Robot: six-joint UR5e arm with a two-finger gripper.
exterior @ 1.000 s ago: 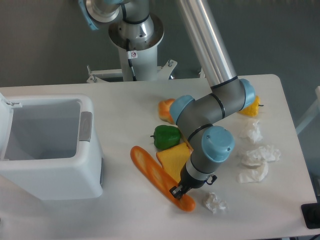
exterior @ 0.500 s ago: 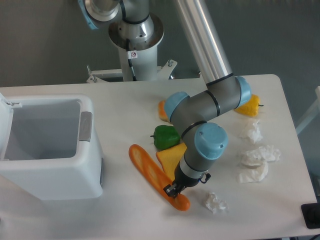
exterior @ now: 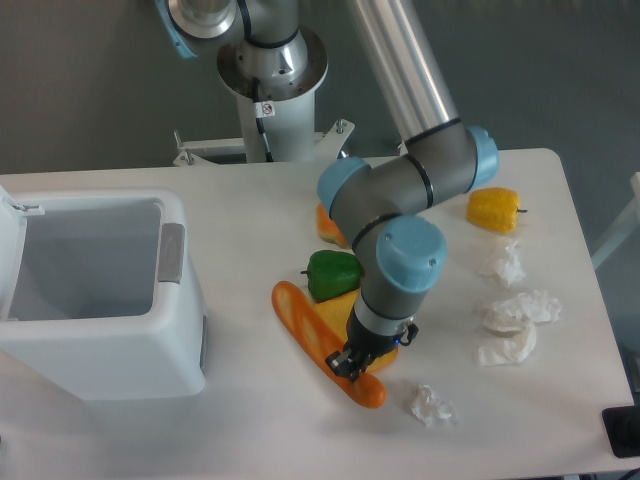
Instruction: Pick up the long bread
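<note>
The long bread [exterior: 308, 325], an orange-brown baguette with pale slashes, lies diagonally at the table's front middle, from beside the green pepper down to the right. My gripper [exterior: 349, 366] points down over its lower right part, with its dark fingers closed against the loaf's sides. The wrist hides the part of the bread behind it. Whether the loaf rests on the table or hangs just above it, I cannot tell.
A green pepper [exterior: 332, 273] and a flat yellow bread slice [exterior: 340, 309] touch the loaf's far side. An orange bun [exterior: 327, 221] lies behind them and a yellow pepper [exterior: 494, 208] further right. Crumpled papers [exterior: 519, 311] [exterior: 430, 405] lie right. A white bin [exterior: 90, 290] stands left.
The gripper slid left along the loaf, then moved up and right. The long bread shifted with it, a little right and away from the front edge. The yellow pepper is now uncovered.
</note>
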